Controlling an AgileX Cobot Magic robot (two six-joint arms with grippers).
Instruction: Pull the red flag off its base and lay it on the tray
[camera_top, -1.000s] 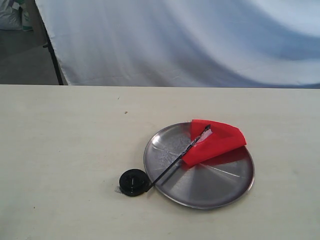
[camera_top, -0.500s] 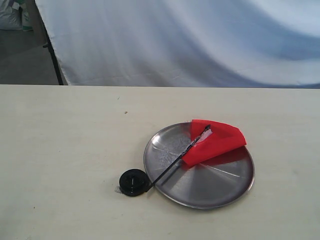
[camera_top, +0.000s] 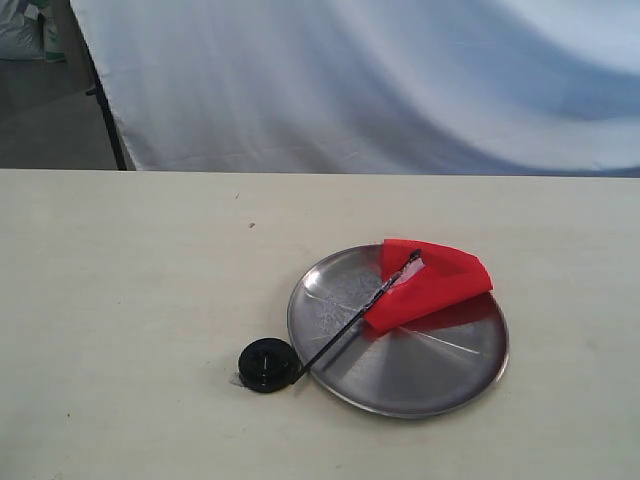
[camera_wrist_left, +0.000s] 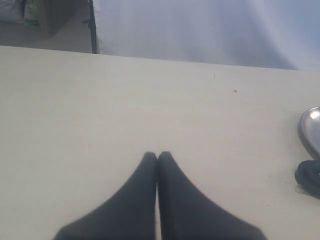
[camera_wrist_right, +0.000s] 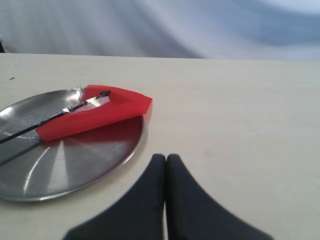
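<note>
The red flag (camera_top: 432, 282) is lying flat on the tray (camera_top: 400, 388), with its cloth covering the far right part of the plate. Its thin black stick (camera_top: 350, 335) is running across the metal and over the near left rim, and its lower end is coming to the edge of the base (camera_top: 266, 364). The base is sitting on the desk (camera_top: 130, 300) just beside the tray. I cannot tell if the stick end is touching the base, but it is not standing in the centre hole.

The left gripper (camera_wrist_left: 157, 157) is hovering over bare desk, well apart from the tray, and its jaws are pressing together on nothing. The right gripper (camera_wrist_right: 165, 159) is hovering near the tray rim, on the side of the cloth, and its jaws are also together and empty. Neither of the 2 arms is showing in the exterior view.

In my judgement, the laying step is finishing and the task is looking almost complete. The next move is probably calling only for keeping both arms away from the flag. If a correction is wanted, it is asking for a light push of the stick further onto the plate without dragging the cloth.
</note>
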